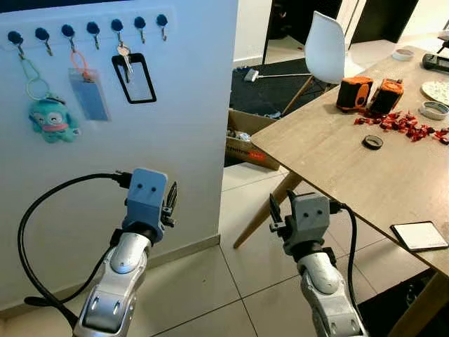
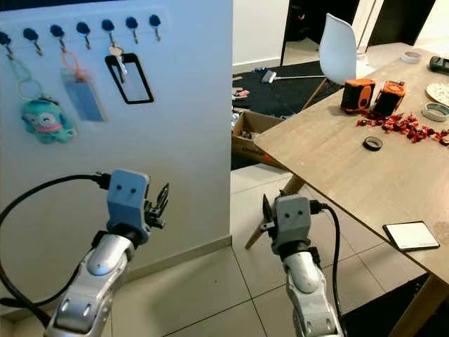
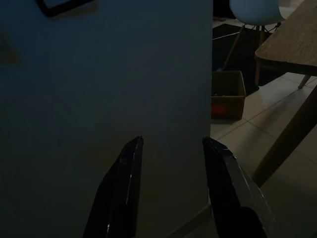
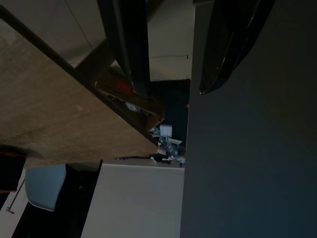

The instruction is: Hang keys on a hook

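White wall panel point(image 1: 189, 105) with a row of hooks point(image 1: 92, 29) along its top edge, set high so that hung items fall free against the face. Wooden bench point(image 1: 337, 151) to the robot's right, carrying two orange cases point(image 1: 370, 95), a scatter of red wrappers point(image 1: 403, 124), a dark ring point(image 1: 372, 142) and a white card point(image 1: 419, 235); a white chair point(image 1: 326, 49) and an open cardboard box point(image 1: 245, 137) stand beyond its far corner.

On the hooks, from large to small: black rectangular tag point(image 1: 135, 78) with the keys point(image 1: 124, 57) lying over it, both on the fifth hook; clear badge holder point(image 1: 88, 91) on an orange loop; teal plush charm point(image 1: 50, 119) on a green ring. The keys thus appear already hung, judged from their position.

Left tool point(image 1: 170, 203) and right tool point(image 1: 275, 214) are held low before the panel, well below the hooks, neither carrying anything. This reads as a resting pose after the hanging.

The head views give the hooks and keys. The left wrist view adds that the left tool's fingers point(image 3: 121, 191) stand apart with bare wall between them; the right wrist view shows the right tool's fingers point(image 4: 126, 42) likewise parted, aimed past the bench edge towards the box.
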Tool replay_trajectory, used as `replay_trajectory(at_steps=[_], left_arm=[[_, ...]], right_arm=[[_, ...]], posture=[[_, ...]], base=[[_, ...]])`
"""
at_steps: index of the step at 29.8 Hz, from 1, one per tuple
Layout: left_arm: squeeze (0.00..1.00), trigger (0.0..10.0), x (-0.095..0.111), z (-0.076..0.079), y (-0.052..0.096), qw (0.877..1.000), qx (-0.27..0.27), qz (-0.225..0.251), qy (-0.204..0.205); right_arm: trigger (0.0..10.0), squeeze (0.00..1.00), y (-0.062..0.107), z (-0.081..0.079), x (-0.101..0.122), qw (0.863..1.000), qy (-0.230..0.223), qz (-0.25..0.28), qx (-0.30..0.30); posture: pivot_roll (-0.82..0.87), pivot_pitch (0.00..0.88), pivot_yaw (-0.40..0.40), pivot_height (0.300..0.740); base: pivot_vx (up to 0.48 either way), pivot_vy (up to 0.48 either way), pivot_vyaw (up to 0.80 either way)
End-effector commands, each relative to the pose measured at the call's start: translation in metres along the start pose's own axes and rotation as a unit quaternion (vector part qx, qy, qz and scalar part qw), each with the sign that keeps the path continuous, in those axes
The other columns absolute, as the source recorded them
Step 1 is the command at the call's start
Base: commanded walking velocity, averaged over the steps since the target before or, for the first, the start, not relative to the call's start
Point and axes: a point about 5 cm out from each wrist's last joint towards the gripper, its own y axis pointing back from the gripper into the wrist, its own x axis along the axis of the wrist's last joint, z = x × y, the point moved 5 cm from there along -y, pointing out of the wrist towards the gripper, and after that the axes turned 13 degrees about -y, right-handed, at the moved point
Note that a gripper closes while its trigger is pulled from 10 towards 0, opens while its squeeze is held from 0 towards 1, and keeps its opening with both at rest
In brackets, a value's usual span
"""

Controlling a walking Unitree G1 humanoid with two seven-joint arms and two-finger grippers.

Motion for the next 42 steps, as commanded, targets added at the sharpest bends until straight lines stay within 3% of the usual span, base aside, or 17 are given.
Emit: replay_trajectory(at_steps=[1,42], left_arm=[[0.0,10.0,-0.0055,0.0057,-0.0015,1.0,-0.008,-0.01,-0.002],[0.0,10.0,-0.0045,0.0023,-0.002,1.0,-0.007,-0.009,-0.011]], right_arm=[[10.0,0.0,0.0017,-0.001,-0.0074,1.0,-0.003,-0.012,0.0],[10.0,0.0,0.0014,-0.0014,-0.0113,1.0,-0.007,-0.016,0.0]], posture=[[0.06,0.147,0.025,0.74],[0.08,0.159,0.031,0.74]], base=[[0.0,0.0,-0.46],[0.0,0.0,-0.76]])
